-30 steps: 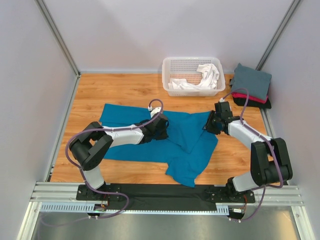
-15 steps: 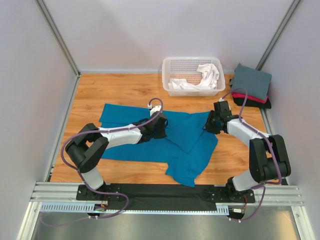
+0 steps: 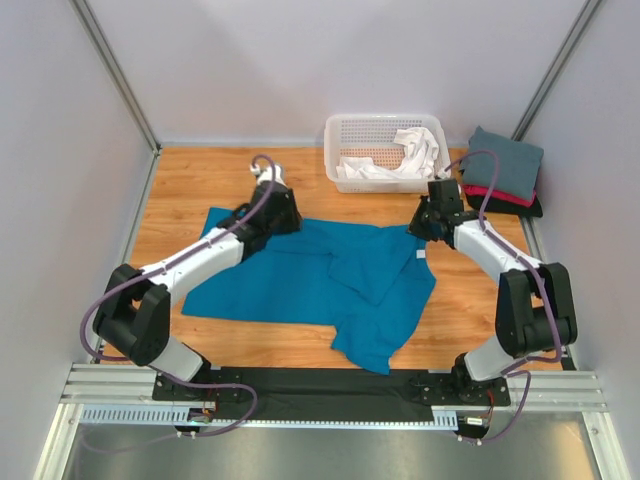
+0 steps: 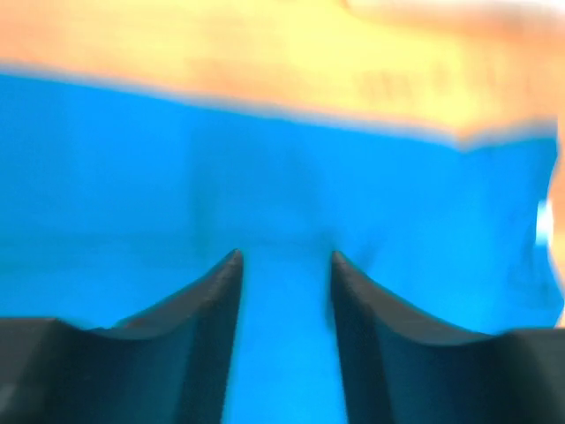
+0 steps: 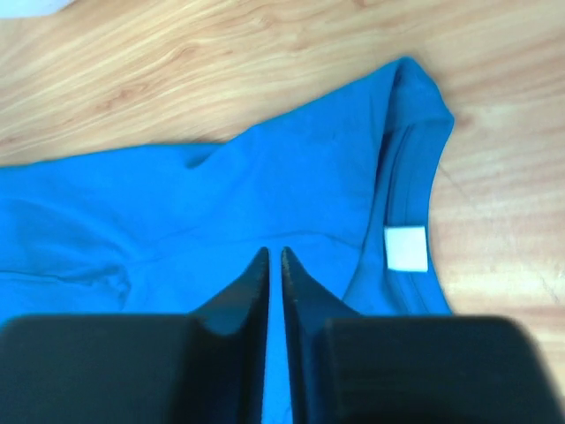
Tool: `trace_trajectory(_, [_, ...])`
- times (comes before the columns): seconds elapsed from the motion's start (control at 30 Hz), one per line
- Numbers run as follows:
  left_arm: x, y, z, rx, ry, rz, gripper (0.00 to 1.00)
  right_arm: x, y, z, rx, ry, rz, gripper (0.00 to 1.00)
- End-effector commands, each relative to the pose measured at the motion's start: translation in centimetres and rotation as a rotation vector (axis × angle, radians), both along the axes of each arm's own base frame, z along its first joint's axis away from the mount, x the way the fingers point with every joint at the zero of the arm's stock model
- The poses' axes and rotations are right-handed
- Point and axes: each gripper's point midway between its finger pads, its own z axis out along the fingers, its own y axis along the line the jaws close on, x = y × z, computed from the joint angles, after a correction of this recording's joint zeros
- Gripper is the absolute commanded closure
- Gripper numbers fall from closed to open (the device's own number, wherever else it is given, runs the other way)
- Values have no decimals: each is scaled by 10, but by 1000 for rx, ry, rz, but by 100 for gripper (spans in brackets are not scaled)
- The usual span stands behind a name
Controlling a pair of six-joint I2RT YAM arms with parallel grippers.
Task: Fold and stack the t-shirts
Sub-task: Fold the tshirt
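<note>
White t-shirts (image 3: 416, 147) in lattice basket (image 3: 384, 119)

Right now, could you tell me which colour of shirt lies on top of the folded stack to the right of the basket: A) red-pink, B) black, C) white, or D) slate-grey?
D: the slate-grey shirt tops the stack, with the red-pink shirt and the black shirt showing only as edges beneath it.

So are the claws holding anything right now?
The left claw is open over the large teal-blue cloth t-shirt, holding nothing. The right claw is nearly shut beside its collar; whether it pinches cloth cannot be told.
</note>
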Motion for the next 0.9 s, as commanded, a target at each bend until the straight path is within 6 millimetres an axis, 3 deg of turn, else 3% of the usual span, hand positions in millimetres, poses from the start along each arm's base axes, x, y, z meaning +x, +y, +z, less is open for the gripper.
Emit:
trace_trajectory(0.0, [40, 50, 25, 21, -62, 97, 61, 25, -4, -5, -34, -26, -37, 96])
trace_trajectory(0.03, [51, 74, 22, 19, -55, 159, 67, 28, -5, -9, -41, -18, -42, 100])
trace_trajectory(0.07, [56, 83, 15, 12, -37, 178, 73, 30, -6, -21, -52, 8, -48, 100])
trace_trajectory(0.1, [58, 94, 9, 0, -17, 212, 87, 35, -5, -23, -53, 11, -50, 100])
trace_trajectory(0.13, [66, 113, 6, -11, -7, 256, 90, 36, -5, -28, -52, 22, -55, 100])
trace_trajectory(0.27, [74, 154, -29, -22, 64, 359, 96, 39, -7, -56, -68, 82, -75, 100])
trace_trajectory(0.43, [87, 194, -67, -57, 161, 468, 100, 44, -10, -70, -95, 114, -91, 99])
trace_trajectory(0.53, [96, 205, -85, -85, 210, 502, 100, 46, -10, -79, -107, 143, -91, 100])
trace_trajectory(0.73, [108, 206, -115, -103, 326, 539, 100, 50, -15, -91, -101, 190, -115, 100])
trace_trajectory(0.87, [124, 204, -121, -150, 351, 543, 100, 58, -24, -90, -114, 183, -140, 100])
